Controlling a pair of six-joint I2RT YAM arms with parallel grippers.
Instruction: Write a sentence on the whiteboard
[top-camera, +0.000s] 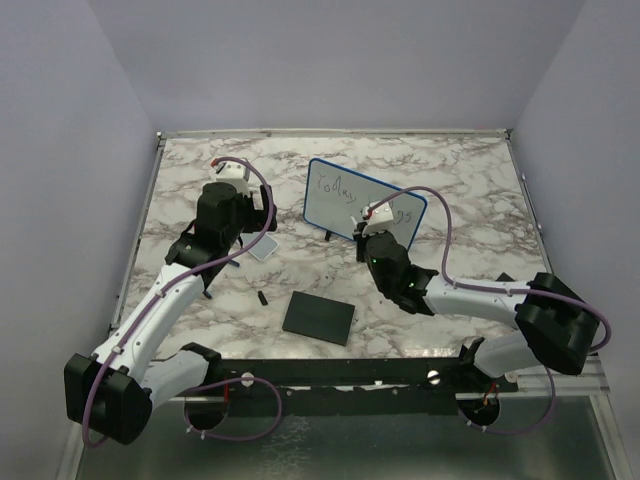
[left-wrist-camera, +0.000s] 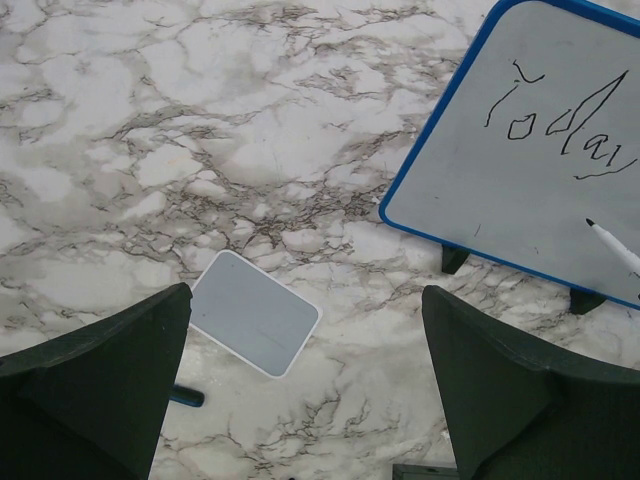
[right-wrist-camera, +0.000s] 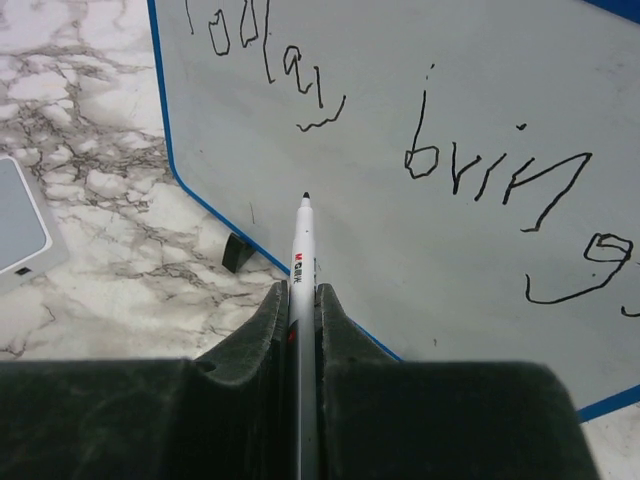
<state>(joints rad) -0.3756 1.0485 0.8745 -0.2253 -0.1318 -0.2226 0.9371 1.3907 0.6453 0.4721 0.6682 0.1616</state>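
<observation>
- The whiteboard (top-camera: 365, 205) stands tilted on its little black feet (right-wrist-camera: 237, 252), a bit right of centre on the far half of the desk (top-camera: 470, 170). It has a blue rim, rounded corners and a smooth white face.
- The sentence (right-wrist-camera: 490, 175) reads roughly "Today" up top, then "bring" and the start of another word lower down. The lines are thin, dark and wobbly.
- The right jaws are clamped on the marker (right-wrist-camera: 303, 250), which sticks straight out between the dark fingers (right-wrist-camera: 240, 350). Its tip sits over the board's lower left part, under "Today". I can't tell if it's actually touching the face.
- The left jaws are wide apart with nothing in them, over marble to the left of the board and well apart from it.
- Room to move: there's only a thin strip of open marble behind the board and more to its right, while the left arm takes up some of the space to its left. A metal rim runs along the desk's far and side edges, with plain walls close around.
- Stuff around: a small pale tile (left-wrist-camera: 253, 312) with rounded corners lies flat under the left jaws, near the board's left foot.
- A black square pad (top-camera: 319, 316) lies flat at the near middle, apart from the board, and a tiny dark stub (top-camera: 262, 297) lies near its left edge.
- The right arm comes in low from the near right, so the space in front of the board on that side is taken up.
- The desk top is a glossy white marble pattern with grey-brown veins.
</observation>
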